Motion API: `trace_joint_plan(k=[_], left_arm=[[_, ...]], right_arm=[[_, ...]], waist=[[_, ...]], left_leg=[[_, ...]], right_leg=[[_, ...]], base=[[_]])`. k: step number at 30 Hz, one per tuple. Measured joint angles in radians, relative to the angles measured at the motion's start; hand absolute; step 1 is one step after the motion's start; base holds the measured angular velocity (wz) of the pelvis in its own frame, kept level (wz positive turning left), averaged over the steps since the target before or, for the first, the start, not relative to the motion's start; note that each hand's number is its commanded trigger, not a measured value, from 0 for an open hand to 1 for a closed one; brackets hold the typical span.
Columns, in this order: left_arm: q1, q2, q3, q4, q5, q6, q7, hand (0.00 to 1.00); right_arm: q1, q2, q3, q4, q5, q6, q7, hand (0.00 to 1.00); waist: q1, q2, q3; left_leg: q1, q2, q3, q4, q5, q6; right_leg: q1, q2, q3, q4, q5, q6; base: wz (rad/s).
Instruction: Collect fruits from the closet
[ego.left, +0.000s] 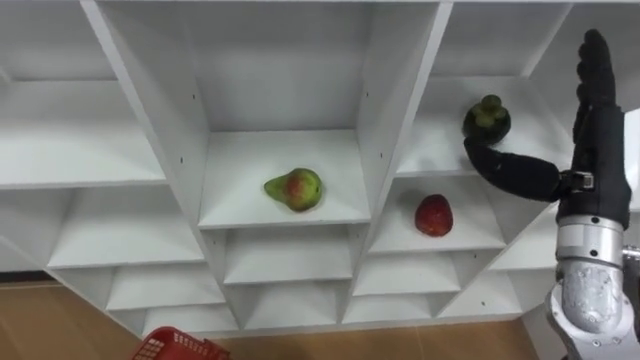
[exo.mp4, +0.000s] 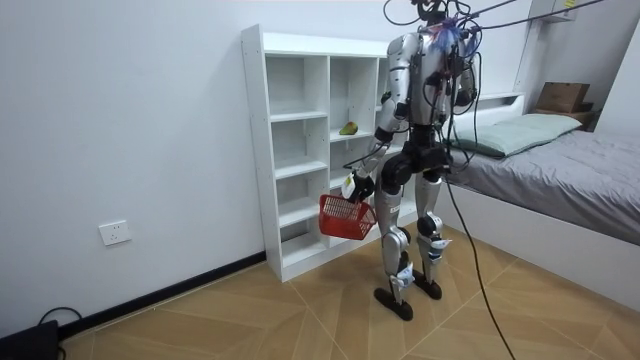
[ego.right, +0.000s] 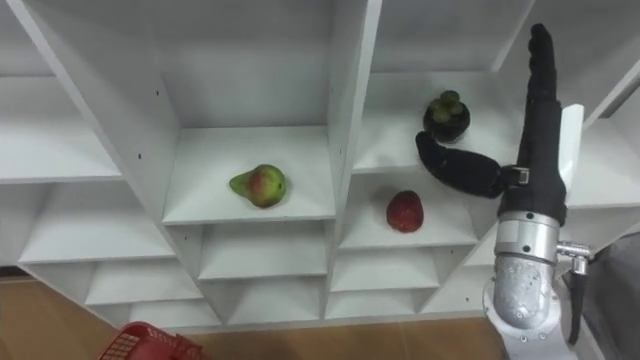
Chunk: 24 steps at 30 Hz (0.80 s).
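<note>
Closest to the lens, at the right edge: right hand (ego.left: 598, 140), up in front of the right-hand column of the white closet (ego.left: 386, 110). Holds its fingers (ego.left: 596, 60) straight and pointing upward, thumb stretched sideways to the left; grasps nothing. Puts the thumb tip just beside the lower edge of the dark mangosteen (ego.left: 487, 120); cannot tell whether touching or slightly apart.

Mangosteen upright on an upper shelf of that right column, stem cap on top. One shelf lower in the same column, beneath the thumb: a red fruit (ego.left: 433, 215), alone on its shelf and apart from the hand. In the middle column, on the neighbouring shelf: a green pear (ego.left: 295, 189) with a red blush, lying on its side, narrow end to the left, near the middle of the shelf.

At the lower left edge of the eye views: a corner of the red basket (ego.left: 176, 346), low in front of the closet's bottom shelves. In the room view, hanging at thigh height between robot and closet, under the left hand (exo.mp4: 360, 186), closed round the basket's handle.

Stands upright on the wooden floor (exo.mp4: 250, 310), close to the closet and facing it, right arm lifted toward the shelves. At the room view's right, behind the robot: a bed (exo.mp4: 570, 165) with a grey cover
</note>
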<state>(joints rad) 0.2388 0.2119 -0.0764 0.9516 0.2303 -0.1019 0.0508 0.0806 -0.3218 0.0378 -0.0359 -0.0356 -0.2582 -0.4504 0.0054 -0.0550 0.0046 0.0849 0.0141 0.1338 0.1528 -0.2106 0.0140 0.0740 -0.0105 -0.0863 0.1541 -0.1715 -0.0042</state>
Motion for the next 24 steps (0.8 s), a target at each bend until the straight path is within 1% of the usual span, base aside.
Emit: trace_joint_plan(k=[4, 8, 12, 16, 20, 24], left_arm=[[0.003, 0.002, 0.000, -0.004, -0.001, 0.008, -0.006, 1.00], [0.008, 0.005, 0.003, -0.005, 0.000, 0.010, -0.016, 1.00], [0.011, 0.005, 0.009, -0.009, 0.002, 0.017, -0.021, 1.00], [0.022, 0.005, 0.030, -0.012, 0.004, 0.019, -0.025, 1.00], [0.043, 0.004, 0.045, -0.033, 0.048, 0.032, -0.033, 1.00], [0.054, 0.004, 0.064, -0.052, 0.048, 0.047, -0.035, 1.00]], right_arm=[[-0.020, 0.000, -0.006, 0.021, 0.000, 0.000, 0.020, 0.00], [-0.028, 0.000, -0.011, 0.025, 0.001, 0.011, 0.028, 0.00], [-0.047, -0.001, -0.022, 0.046, 0.043, 0.013, 0.045, 0.00], [-0.079, -0.010, -0.034, 0.061, 0.072, 0.020, 0.057, 0.00], [-0.082, -0.028, -0.075, 0.061, 0.076, 0.022, 0.085, 0.00], [-0.082, -0.031, -0.092, 0.061, 0.077, 0.042, 0.097, 0.00]], waist=[[0.000, -0.003, 0.0003], [0.003, -0.004, 0.0018], [0.003, -0.003, 0.0024], [0.001, 0.001, 0.0027], [0.000, 0.000, 0.0019], [0.001, 0.000, 0.0016]], left_leg=[[0.003, -0.001, -0.002, 0.000, 0.000, 0.000], [0.014, 0.000, -0.003, -0.001, 0.000, 0.000], [0.014, -0.001, -0.003, 0.001, 0.000, 0.000], [0.014, 0.000, -0.003, 0.003, 0.000, 0.000], [0.014, -0.001, -0.009, 0.003, 0.000, 0.000], [0.013, -0.001, -0.008, 0.003, 0.000, 0.000]], right_leg=[[0.003, -0.001, -0.002, -0.002, 0.000, 0.000], [0.014, -0.001, -0.002, -0.004, 0.000, 0.000], [0.015, -0.001, -0.003, -0.003, 0.000, 0.000], [0.015, -0.001, -0.005, 0.000, 0.000, 0.000], [0.017, -0.002, -0.012, 0.001, 0.000, 0.000], [0.016, -0.002, -0.014, 0.001, 0.000, 0.000]], base=[[0.00], [0.00], [0.00], [0.00], [0.05], [0.00]])
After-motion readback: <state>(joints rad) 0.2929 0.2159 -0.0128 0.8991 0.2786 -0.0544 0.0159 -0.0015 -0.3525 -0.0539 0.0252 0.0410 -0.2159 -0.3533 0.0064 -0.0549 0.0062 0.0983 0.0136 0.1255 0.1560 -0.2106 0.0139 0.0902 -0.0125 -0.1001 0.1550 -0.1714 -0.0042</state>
